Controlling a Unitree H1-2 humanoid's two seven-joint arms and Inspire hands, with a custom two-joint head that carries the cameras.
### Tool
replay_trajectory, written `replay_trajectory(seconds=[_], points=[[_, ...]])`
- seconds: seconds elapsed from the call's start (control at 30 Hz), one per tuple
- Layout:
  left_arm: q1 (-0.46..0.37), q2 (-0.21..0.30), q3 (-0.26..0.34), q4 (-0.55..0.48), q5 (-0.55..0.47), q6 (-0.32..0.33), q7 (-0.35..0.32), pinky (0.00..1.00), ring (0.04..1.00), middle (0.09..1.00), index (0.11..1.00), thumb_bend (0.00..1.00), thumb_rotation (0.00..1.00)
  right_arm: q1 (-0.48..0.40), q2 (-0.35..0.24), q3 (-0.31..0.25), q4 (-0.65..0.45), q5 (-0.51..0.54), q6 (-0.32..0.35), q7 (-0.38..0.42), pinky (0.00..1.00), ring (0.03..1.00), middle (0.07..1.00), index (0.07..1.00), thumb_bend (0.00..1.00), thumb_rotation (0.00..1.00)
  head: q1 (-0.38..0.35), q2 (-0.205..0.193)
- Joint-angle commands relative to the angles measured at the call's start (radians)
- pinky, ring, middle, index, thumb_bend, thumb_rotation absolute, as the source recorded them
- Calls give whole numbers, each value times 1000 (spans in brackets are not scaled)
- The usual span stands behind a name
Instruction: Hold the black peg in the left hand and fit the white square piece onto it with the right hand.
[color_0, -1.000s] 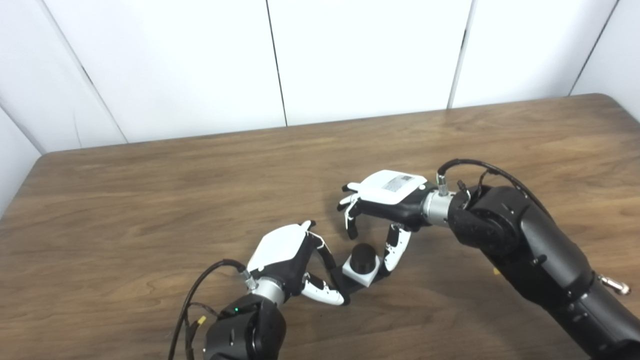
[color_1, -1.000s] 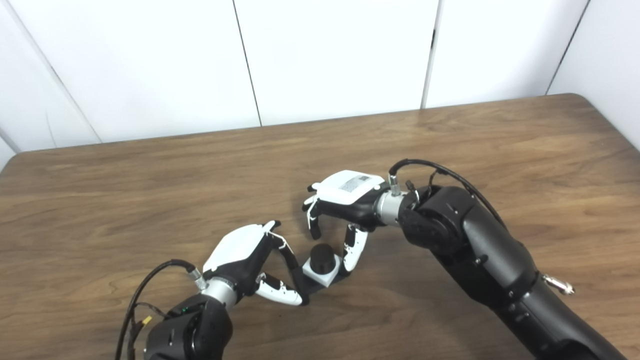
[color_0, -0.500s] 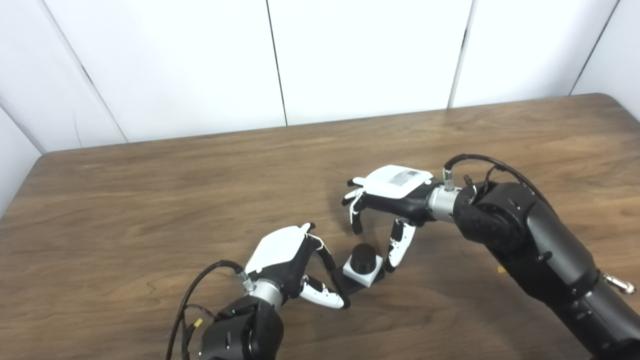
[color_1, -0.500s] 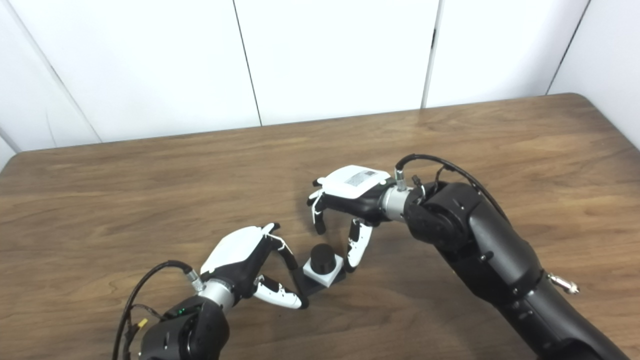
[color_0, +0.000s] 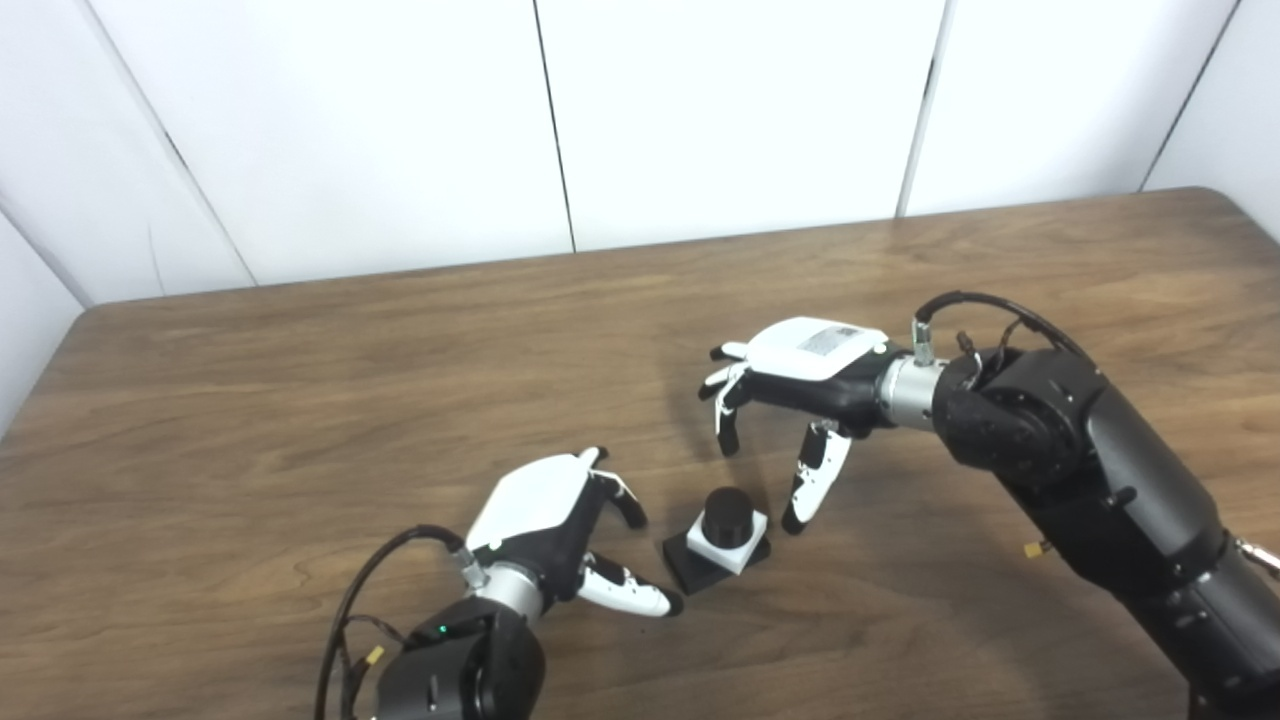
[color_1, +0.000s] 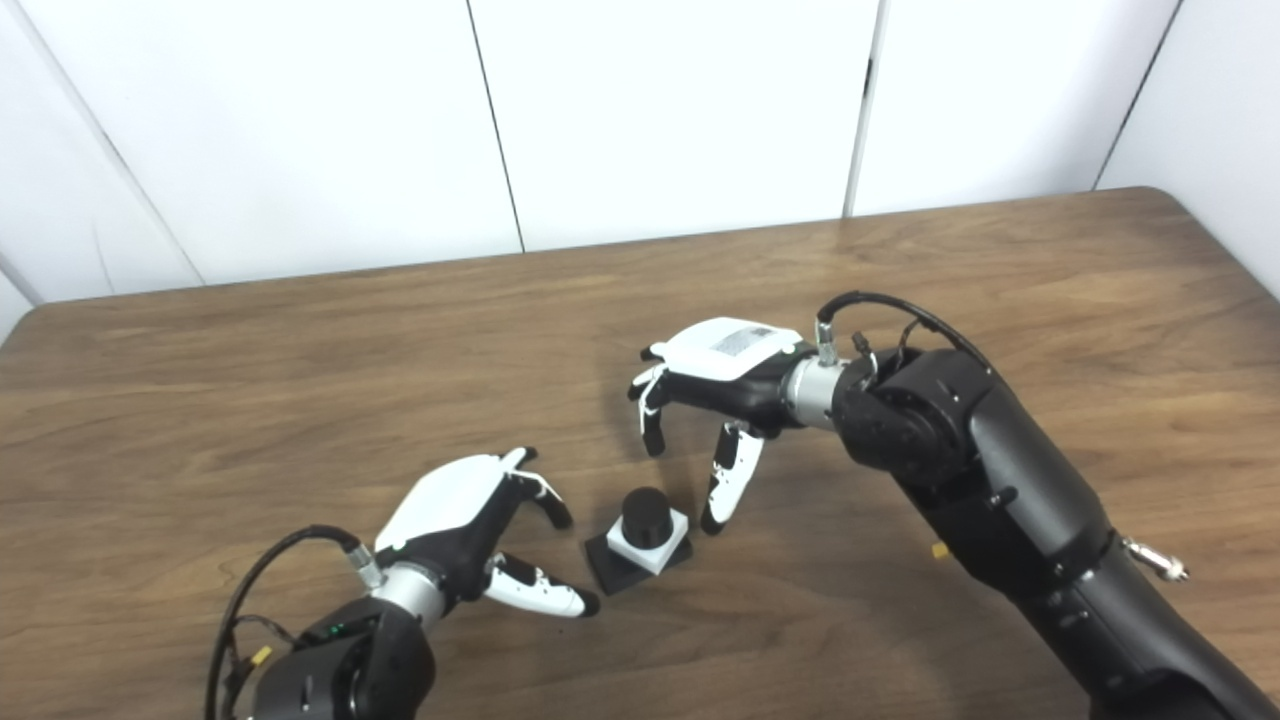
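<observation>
The black peg stands upright on its flat black base on the table, with the white square piece seated around it. My left hand is open and empty just to the left of the base, fingers spread, not touching it. My right hand is open and empty above and to the right of the peg, fingers hanging down, clear of it. The same shows in the right eye view: peg, left hand, right hand.
The brown wooden table spreads all around the piece. White wall panels stand behind its far edge. A black cable loops at my left wrist.
My left hand let go of the base and drew back to the left. My right hand lifted and moved up and to the right, away from the peg. The assembled piece stays on the table.
</observation>
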Motion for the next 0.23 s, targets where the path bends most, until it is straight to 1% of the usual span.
replay_trajectory(seconds=[0.0, 0.2], points=[[-31, -7, 16, -51, 28, -24, -19, 1000, 1000, 1000, 805, 1000, 334, -49, -22, -31, -41, 20, 17, -10, 850, 1000, 894, 606, 993, 223, -1, 0], [-40, -15, 57, -95, 43, -38, -84, 1000, 1000, 1000, 830, 1000, 375, -48, -42, -54, -62, 33, 47, -1, 834, 1000, 900, 622, 995, 219, 6, 0]])
